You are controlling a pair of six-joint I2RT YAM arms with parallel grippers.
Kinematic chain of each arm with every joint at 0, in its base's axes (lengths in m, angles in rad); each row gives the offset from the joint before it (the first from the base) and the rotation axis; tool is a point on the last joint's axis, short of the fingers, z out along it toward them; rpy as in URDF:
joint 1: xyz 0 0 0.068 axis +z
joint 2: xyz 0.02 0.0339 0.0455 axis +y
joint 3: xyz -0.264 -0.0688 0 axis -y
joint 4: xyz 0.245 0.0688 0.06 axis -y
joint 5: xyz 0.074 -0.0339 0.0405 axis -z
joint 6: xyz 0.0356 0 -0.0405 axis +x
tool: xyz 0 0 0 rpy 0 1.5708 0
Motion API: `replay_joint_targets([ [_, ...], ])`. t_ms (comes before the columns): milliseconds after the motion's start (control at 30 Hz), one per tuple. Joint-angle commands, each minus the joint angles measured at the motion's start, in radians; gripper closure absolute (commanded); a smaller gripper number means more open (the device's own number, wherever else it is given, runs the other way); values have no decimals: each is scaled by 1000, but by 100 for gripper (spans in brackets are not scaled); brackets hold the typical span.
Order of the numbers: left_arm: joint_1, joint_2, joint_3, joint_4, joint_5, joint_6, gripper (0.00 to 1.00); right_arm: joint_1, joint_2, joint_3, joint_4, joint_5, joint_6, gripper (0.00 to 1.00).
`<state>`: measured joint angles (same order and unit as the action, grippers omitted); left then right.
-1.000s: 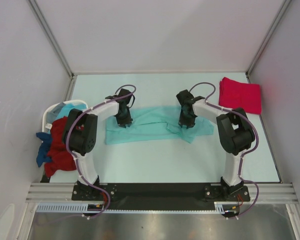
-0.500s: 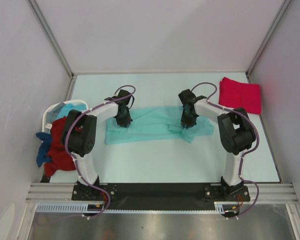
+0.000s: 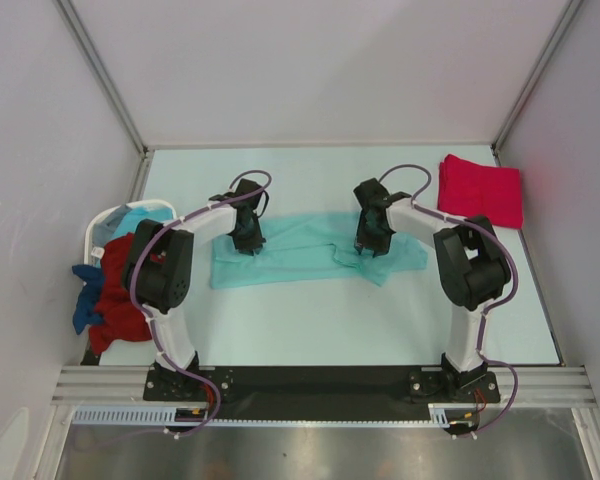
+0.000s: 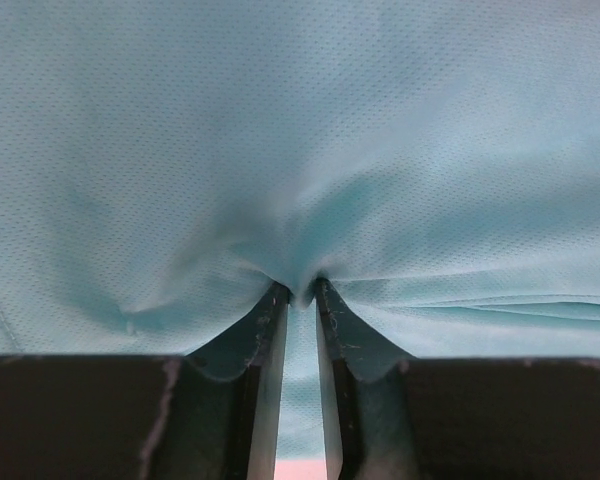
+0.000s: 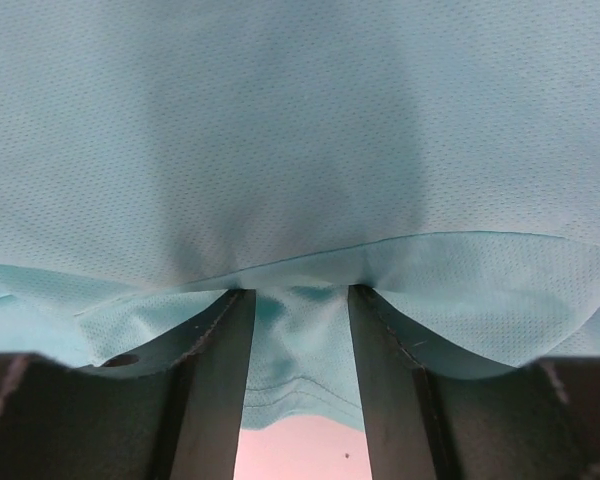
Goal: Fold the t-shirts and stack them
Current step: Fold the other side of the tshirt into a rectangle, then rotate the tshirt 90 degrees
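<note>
While the light teal t-shirt [image 3: 300, 256] is lying spread lengthwise across the middle of the table [image 3: 330, 325], the left gripper [image 4: 302, 292] is pinching a puckered fold near its left end between nearly closed jaws. Toward its right end, the right gripper [image 5: 300, 292] is standing partly open, cloth lying loosely between its fingers [image 5: 215, 370].

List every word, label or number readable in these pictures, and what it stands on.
None can be read.
The light teal cloth t-shirt, the folded pinkish-red cloth shirt and the white plastic laundry basket show no print, and no other surface shows legible text.
</note>
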<state>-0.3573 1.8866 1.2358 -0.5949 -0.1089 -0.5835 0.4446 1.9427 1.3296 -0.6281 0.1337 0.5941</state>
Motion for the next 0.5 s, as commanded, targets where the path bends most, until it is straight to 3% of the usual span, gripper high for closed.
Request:
replay_joint_targets([
  [0, -5, 31, -47, -6, 5, -6, 74, -4, 24, -12, 27, 55, -11, 50],
  [267, -5, -27, -16, -22, -23, -4, 72, -14, -8, 149, -62, 92, -40, 50],
  [467, -5, -61, -10, -29, -34, -10, 72, -26, -21, 158, -68, 92, -39, 50],
])
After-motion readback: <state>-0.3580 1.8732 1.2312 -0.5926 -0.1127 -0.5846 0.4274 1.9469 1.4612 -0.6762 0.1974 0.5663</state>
